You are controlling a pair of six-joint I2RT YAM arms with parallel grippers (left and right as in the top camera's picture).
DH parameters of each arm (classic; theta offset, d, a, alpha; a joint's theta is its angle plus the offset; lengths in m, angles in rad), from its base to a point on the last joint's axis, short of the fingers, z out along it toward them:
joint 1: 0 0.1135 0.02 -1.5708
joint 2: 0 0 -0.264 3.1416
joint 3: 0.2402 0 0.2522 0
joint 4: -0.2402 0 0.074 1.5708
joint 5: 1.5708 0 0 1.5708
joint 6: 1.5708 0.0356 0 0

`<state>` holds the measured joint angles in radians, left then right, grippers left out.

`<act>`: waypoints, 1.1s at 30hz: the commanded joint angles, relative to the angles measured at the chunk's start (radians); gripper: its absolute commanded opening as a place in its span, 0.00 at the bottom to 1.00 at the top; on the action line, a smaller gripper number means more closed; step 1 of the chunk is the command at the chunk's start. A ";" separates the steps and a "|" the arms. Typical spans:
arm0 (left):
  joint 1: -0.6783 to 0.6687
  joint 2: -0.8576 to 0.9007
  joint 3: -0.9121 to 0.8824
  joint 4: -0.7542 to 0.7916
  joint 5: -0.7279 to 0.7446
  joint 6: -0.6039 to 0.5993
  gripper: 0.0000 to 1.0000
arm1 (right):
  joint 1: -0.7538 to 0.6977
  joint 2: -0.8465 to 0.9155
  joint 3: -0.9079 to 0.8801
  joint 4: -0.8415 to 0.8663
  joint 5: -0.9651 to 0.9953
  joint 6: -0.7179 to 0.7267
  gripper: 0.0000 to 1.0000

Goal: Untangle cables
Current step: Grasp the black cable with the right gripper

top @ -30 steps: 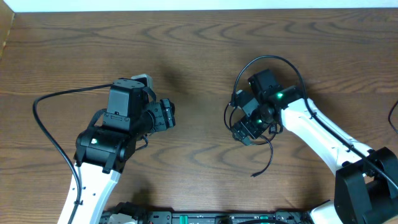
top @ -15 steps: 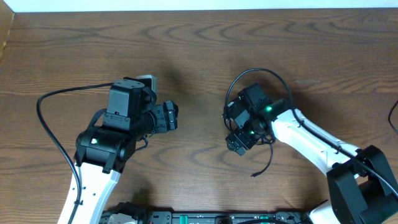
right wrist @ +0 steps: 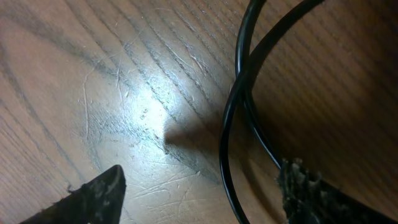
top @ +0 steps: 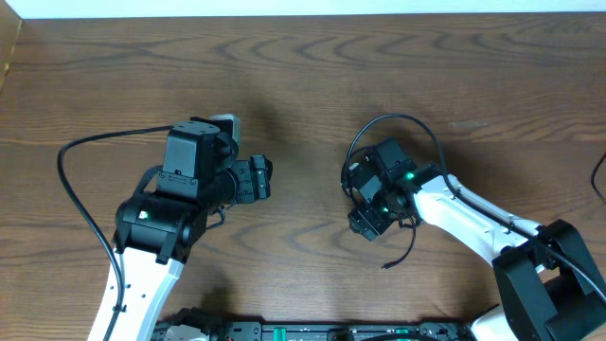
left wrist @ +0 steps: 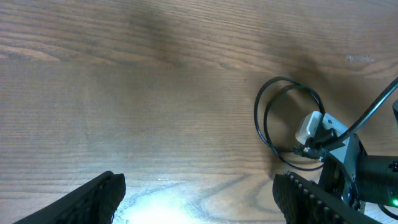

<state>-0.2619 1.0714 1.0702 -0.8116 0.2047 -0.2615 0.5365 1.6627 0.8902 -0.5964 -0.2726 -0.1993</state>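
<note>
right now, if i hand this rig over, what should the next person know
Left gripper: open, empty, off to the side of the work.
Right gripper: open, low over the black cable, whose two strands run between the fingers, not pinched.
The black cable lies coiled under the right arm.
Done: nothing separated yet.
Left: grip the coil and draw the cords apart.
</note>
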 commanded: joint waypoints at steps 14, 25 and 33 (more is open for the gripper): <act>0.001 -0.005 -0.006 -0.003 0.005 0.033 0.82 | 0.006 0.151 -0.008 0.035 0.005 0.012 0.01; 0.001 -0.005 -0.006 -0.004 0.029 0.032 0.82 | -0.024 0.052 0.077 -0.017 0.125 0.179 0.01; 0.001 0.023 -0.006 -0.002 0.141 0.032 0.98 | -0.077 -0.079 0.325 -0.242 0.195 0.252 0.01</act>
<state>-0.2619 1.0729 1.0702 -0.8112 0.2550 -0.2352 0.4793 1.6394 1.1225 -0.7986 -0.1131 -0.0002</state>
